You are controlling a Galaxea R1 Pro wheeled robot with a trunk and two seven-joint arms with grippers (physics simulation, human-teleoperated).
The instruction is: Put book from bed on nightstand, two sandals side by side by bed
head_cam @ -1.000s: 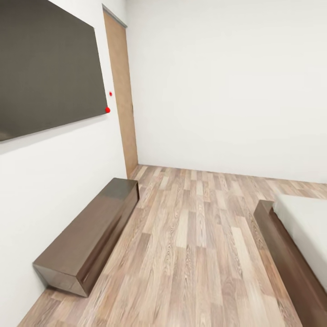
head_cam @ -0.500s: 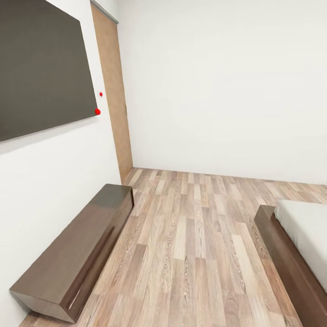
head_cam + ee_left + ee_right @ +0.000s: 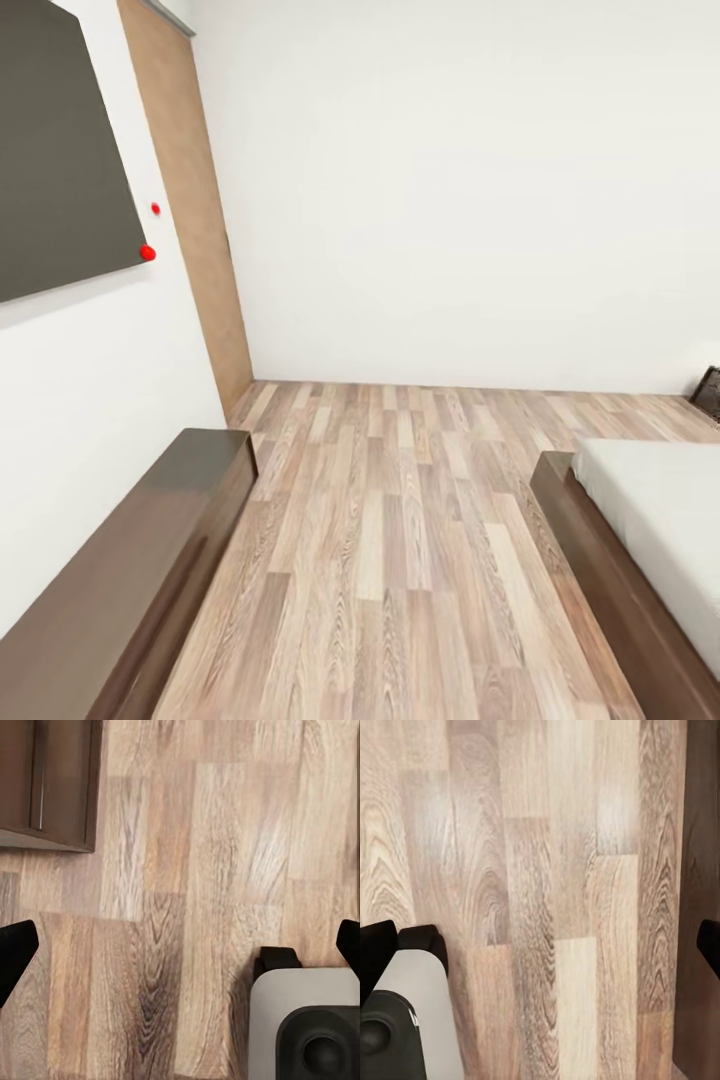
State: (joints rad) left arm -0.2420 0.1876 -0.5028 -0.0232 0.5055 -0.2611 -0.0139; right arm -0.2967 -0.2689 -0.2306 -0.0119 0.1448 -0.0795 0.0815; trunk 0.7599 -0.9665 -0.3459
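We are rolling through the bedroom with both arms pointing down at the wooden floor (image 3: 400, 560). The left tool (image 3: 180, 945) and the right tool (image 3: 540, 941) are each spread wide, holding nothing, only bare planks between the tips.

The bed (image 3: 650, 500), off-white mattress on a low dark frame, is lying off to the right tool's side; a long low brown cabinet (image 3: 120, 580) is sitting on the left tool's side. The book and sandals are not yet located.

We are expecting a thin paperback: light, slightly floppy, best pinched across an edge overhanging the soft mattress.
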